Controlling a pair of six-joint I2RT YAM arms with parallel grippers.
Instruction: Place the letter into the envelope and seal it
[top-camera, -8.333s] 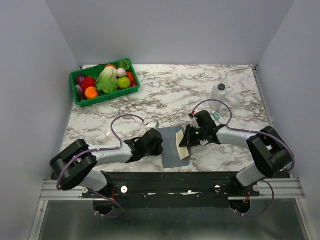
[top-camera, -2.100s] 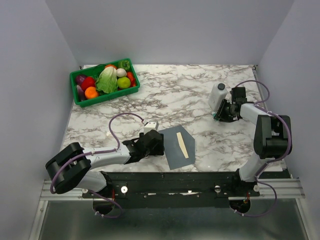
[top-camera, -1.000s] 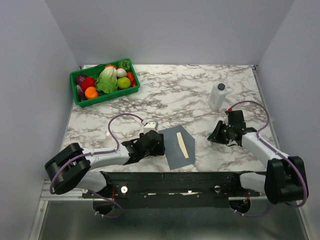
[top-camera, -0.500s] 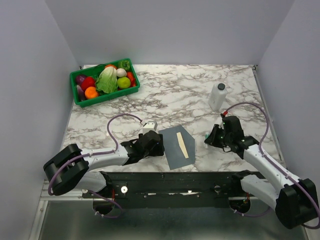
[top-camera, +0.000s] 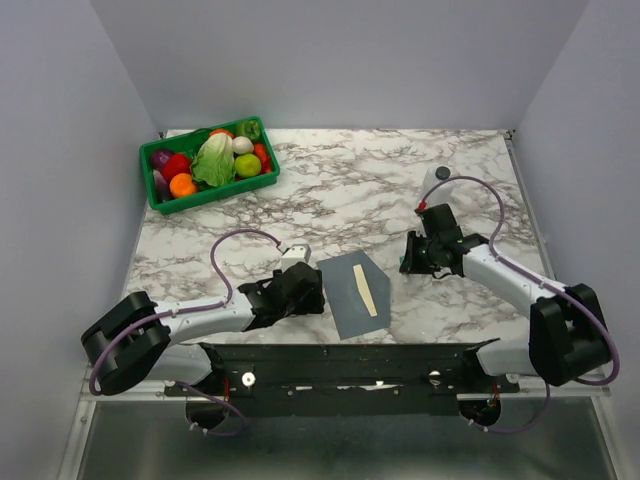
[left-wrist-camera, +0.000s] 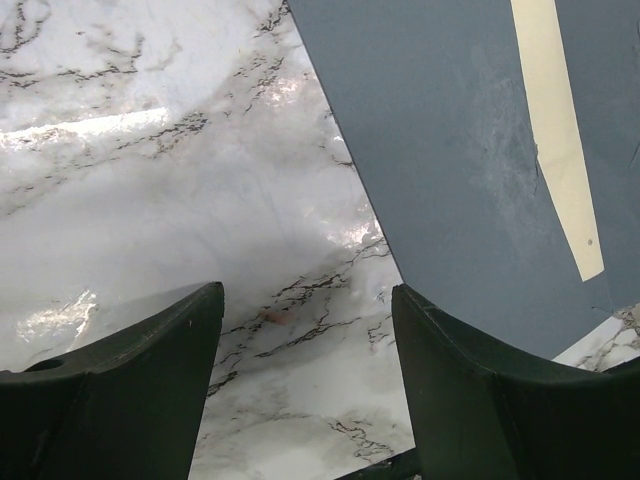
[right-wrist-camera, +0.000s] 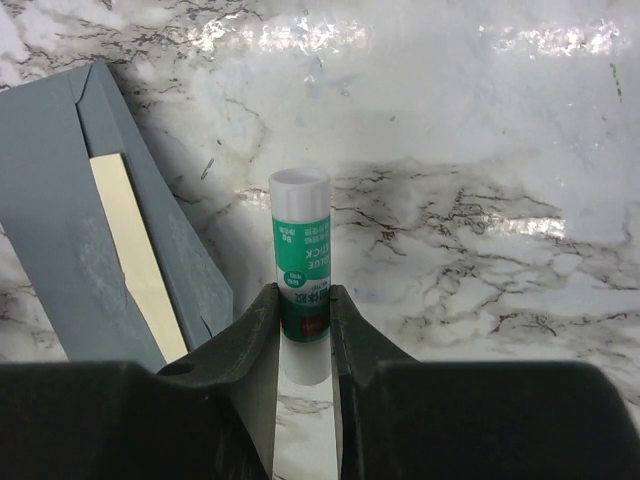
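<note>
The slate-grey envelope (top-camera: 347, 296) lies flat at the table's near middle with its flap open to the right. Only a narrow cream strip of the letter (top-camera: 367, 293) shows in the opening; the rest is inside the envelope. My left gripper (top-camera: 311, 289) rests open at the envelope's left edge, its jaws over bare marble in the left wrist view (left-wrist-camera: 308, 300), beside the envelope (left-wrist-camera: 450, 170) and the letter (left-wrist-camera: 558, 150). My right gripper (top-camera: 409, 258) hovers right of the flap, shut on a green-and-white glue stick (right-wrist-camera: 301, 250) that points past the envelope (right-wrist-camera: 50, 190) and letter (right-wrist-camera: 135, 255).
A green basket (top-camera: 160, 196) of vegetables stands at the far left. A white bottle (top-camera: 437, 182) stands at the far right, behind the right arm's cable. The table's near edge and the black mounting rail (top-camera: 340, 362) lie just below the envelope.
The right arm has swung left from the table's right side toward the envelope's flap, carrying the glue stick. Left arm, envelope and letter have stayed put.
</note>
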